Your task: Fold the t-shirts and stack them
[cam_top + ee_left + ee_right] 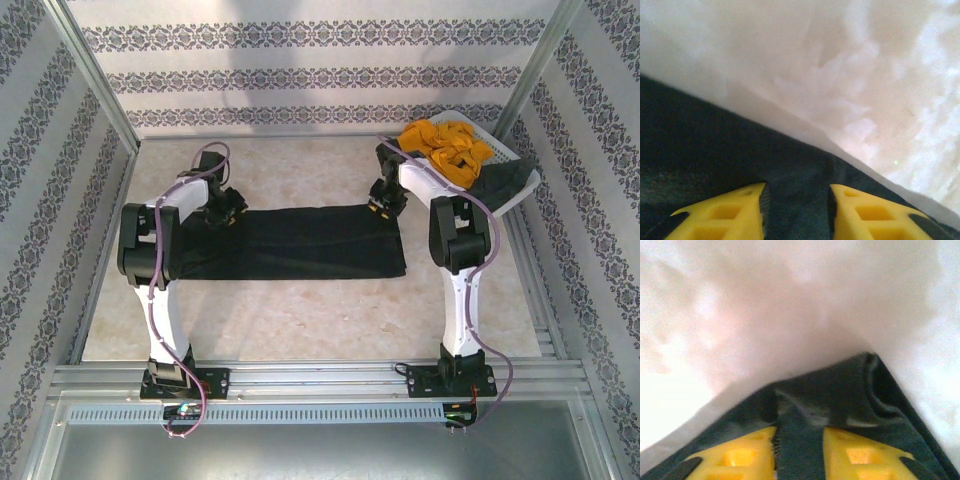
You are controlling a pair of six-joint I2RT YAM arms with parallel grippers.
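The black t-shirt (300,245) lies flat, a long folded band at the centre of the desk (300,330); the left gripper (796,210), jaws spread, stands at its 10 o'clock edge; the right gripper (799,455), likewise spread, at its 2 o'clock corner; the mustard-yellow t-shirt (445,145) and dark grey t-shirt (500,185) lie on the basket (507,150) at 2 o'clock.

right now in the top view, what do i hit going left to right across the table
left fingers → black t-shirt → right fingers → mustard-yellow t-shirt → dark grey t-shirt
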